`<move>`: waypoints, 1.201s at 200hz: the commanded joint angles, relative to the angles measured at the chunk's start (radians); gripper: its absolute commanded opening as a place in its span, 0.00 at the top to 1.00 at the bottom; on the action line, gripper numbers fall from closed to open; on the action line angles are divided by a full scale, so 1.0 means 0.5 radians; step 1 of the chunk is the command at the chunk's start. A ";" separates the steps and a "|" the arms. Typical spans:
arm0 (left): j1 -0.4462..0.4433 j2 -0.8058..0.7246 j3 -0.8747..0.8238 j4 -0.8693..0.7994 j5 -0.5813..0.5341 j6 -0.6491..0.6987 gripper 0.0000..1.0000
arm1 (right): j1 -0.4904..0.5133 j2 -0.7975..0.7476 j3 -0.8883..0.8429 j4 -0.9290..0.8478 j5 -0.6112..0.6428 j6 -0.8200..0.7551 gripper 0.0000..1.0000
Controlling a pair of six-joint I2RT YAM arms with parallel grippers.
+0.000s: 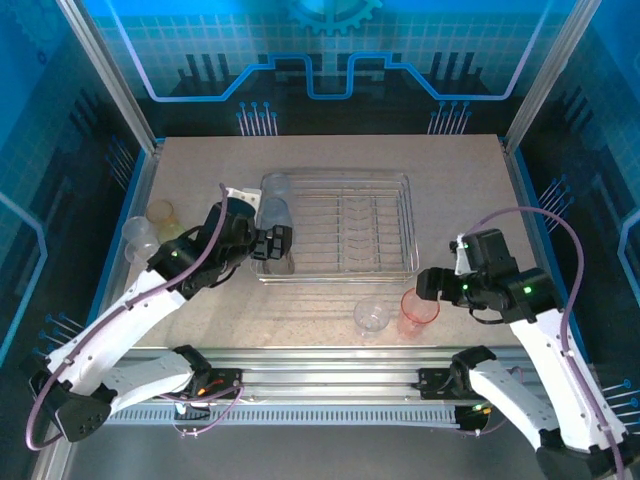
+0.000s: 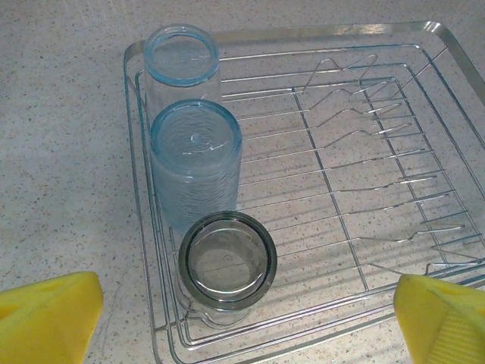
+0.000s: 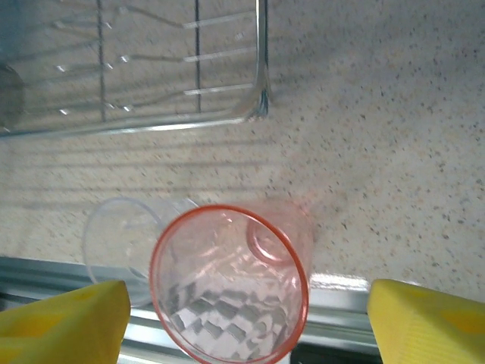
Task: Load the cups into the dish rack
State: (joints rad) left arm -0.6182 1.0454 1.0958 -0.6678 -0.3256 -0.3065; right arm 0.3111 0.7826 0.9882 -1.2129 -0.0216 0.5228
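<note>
The silver wire dish rack (image 1: pixel 385 235) sits mid-table. Three cups stand in a row along its left side: a clear one with a blue rim (image 2: pixel 181 61), a pale blue one (image 2: pixel 195 163) and a smoky grey one (image 2: pixel 227 262). My left gripper (image 1: pixel 275 245) hovers open just above the grey cup, its yellow fingers (image 2: pixel 49 315) wide apart and touching nothing. A pink cup (image 3: pixel 231 284) stands upright near the table's front edge, beside a clear cup (image 3: pixel 121 239). My right gripper (image 3: pixel 246 326) hovers above the pink cup, open.
An amber cup (image 1: pixel 160 213) and a clear cup (image 1: pixel 138 235) stand on the table left of the rack, close to the left arm. The metal rail (image 1: pixel 330 360) of the table's front edge runs just in front of the pink cup. Divider prongs (image 2: pixel 379 152) fill the rack's right half.
</note>
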 commanded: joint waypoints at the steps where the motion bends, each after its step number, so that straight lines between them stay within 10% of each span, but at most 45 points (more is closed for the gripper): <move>1: -0.008 0.002 -0.004 0.043 0.047 0.038 0.01 | 0.100 0.016 -0.027 -0.137 0.173 0.082 0.19; 240: -0.009 0.032 -0.035 0.053 0.037 0.067 0.01 | 0.428 0.389 -0.139 -0.094 0.391 0.114 0.66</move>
State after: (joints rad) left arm -0.6182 1.0534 1.0901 -0.6479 -0.3164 -0.2874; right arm 0.5079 0.9661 0.9279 -1.2560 0.1581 0.5724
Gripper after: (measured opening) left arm 0.993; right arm 0.356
